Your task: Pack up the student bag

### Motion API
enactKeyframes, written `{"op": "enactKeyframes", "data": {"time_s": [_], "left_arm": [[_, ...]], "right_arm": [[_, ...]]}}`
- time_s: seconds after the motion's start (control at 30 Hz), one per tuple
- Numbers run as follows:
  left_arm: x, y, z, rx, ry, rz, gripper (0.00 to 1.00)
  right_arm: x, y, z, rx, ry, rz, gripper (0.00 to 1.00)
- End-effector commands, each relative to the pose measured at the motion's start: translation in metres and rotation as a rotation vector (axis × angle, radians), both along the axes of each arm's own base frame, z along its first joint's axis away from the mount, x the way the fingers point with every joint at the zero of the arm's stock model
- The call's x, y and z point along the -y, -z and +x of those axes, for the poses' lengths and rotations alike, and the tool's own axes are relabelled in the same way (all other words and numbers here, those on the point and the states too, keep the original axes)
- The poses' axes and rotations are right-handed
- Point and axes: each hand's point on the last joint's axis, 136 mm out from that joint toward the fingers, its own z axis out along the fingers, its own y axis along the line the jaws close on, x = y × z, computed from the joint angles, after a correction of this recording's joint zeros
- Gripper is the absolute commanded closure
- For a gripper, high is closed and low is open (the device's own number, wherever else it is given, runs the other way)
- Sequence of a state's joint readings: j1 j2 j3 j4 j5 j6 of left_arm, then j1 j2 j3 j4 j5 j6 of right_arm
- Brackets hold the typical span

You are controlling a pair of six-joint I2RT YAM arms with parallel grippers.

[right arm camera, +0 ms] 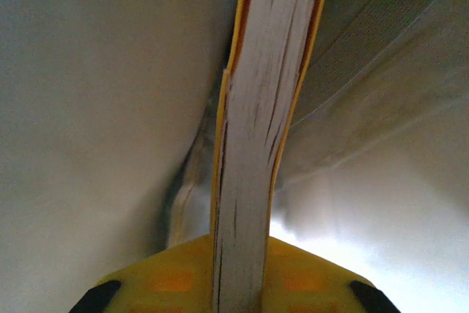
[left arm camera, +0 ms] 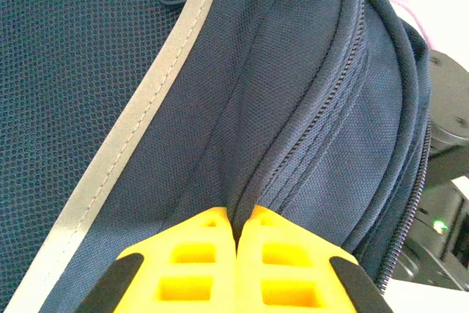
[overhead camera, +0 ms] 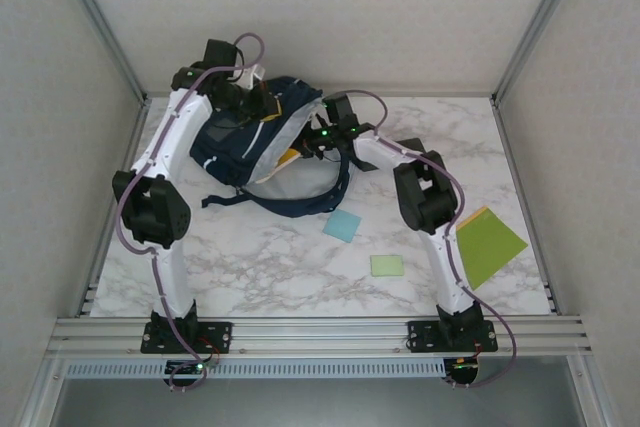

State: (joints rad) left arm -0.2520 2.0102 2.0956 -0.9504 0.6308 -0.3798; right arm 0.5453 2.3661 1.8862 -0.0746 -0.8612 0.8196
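The table (overhead camera: 260, 277) has a white top veined with grey marble pattern, and the student bag (overhead camera: 228, 142) lies on its far left part, its dark straps (overhead camera: 290, 207) trailing over the surface toward the near side. Just near of the straps lies a light blue square card (overhead camera: 342, 225), and close to its near right a smaller pale green card (overhead camera: 387, 265). Well apart, by the right edge, a large green sheet (overhead camera: 490, 247) lies askew on an orange one whose edge peeks out along its far side.
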Motion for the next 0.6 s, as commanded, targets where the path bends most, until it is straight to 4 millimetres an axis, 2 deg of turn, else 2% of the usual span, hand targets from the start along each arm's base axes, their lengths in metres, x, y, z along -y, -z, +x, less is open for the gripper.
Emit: {"op": "enactKeyframes", "data": {"time_s": [0.0, 0.07, 0.17, 0.27, 0.33, 0.4, 0.57], "left_arm": [[0.007, -0.057, -0.011, 0.112, 0.019, -0.101, 1.0], [0.005, -0.057, -0.009, 0.117, 0.009, -0.098, 1.0], [-0.001, -0.053, -0.004, 0.115, -0.024, -0.085, 1.0], [-0.008, -0.048, 0.001, 0.114, -0.056, -0.081, 1.0], [-0.013, -0.046, 0.004, 0.115, -0.075, -0.079, 1.0], [-0.016, -0.043, 0.005, 0.115, -0.089, -0.076, 1.0], [-0.024, -0.037, 0.008, 0.115, -0.116, -0.053, 1.0]], "right_arm": [[-0.02, -0.016, 0.009, 0.065, 0.009, -0.007, 1.0], [-0.018, -0.009, 0.018, 0.048, 0.051, -0.049, 0.89], [-0.008, -0.014, 0.023, 0.068, 0.097, -0.12, 0.66], [0.01, -0.022, 0.022, 0.09, 0.148, -0.229, 0.42], [0.026, -0.026, 0.018, 0.099, 0.178, -0.309, 0.31], [0.041, -0.029, 0.013, 0.096, 0.201, -0.375, 0.25], [0.093, -0.031, 0.001, 0.069, 0.275, -0.515, 0.21]]}}
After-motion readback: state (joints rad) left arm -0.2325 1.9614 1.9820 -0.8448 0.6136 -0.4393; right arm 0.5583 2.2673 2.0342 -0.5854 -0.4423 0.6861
